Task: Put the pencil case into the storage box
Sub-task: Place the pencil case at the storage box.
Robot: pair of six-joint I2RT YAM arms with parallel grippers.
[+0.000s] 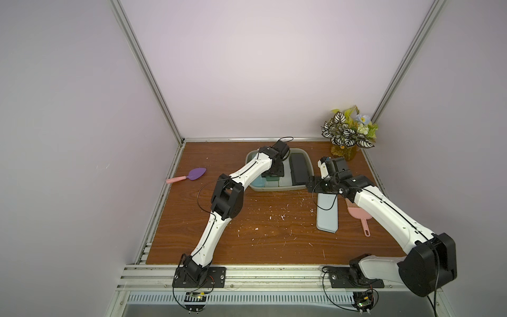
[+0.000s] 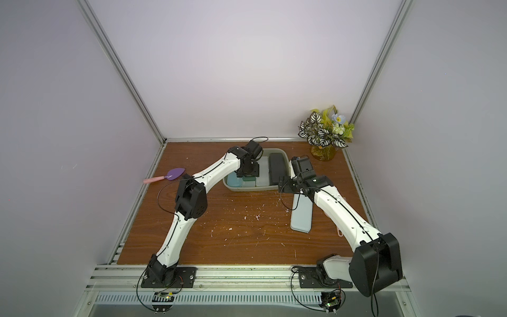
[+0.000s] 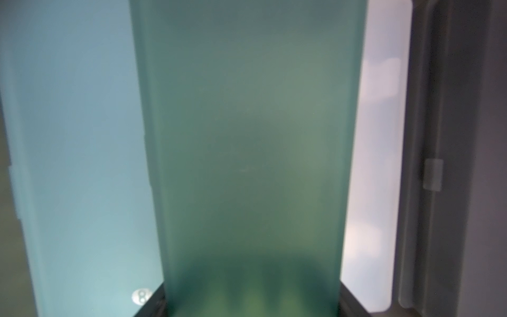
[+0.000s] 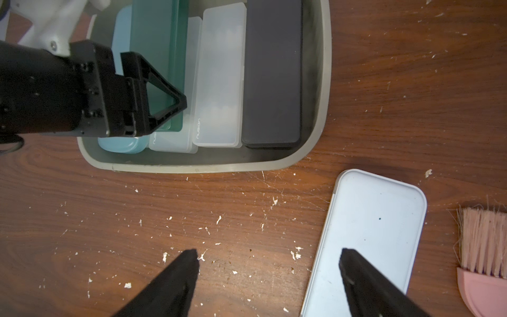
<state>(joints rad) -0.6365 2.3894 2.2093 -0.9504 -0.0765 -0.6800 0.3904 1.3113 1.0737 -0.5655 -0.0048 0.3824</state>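
Observation:
The grey-beige storage box (image 1: 274, 189) (image 2: 247, 189) (image 4: 192, 167) stands at the back middle of the wooden table. Inside it my left gripper (image 1: 273, 173) (image 2: 247, 171) (image 3: 252, 302) is shut on a green pencil case (image 3: 247, 137) (image 4: 156, 55), one finger (image 4: 164, 93) against its side. That case lies over a light teal case (image 4: 120, 142) and a translucent case (image 4: 175, 142). Another translucent case (image 4: 219, 82) and a black case (image 4: 271, 76) fill the rest. A pale blue pencil case (image 1: 326, 216) (image 4: 370, 225) lies on the table. My right gripper (image 1: 325, 190) (image 4: 269, 255) hangs open, partly over its far end.
A pink brush (image 1: 359, 216) (image 4: 482, 247) lies just right of the pale blue case. A purple trowel with a pink handle (image 1: 192, 174) lies at the left. A vase of flowers (image 1: 347, 134) stands in the back right corner. White flecks dot the table.

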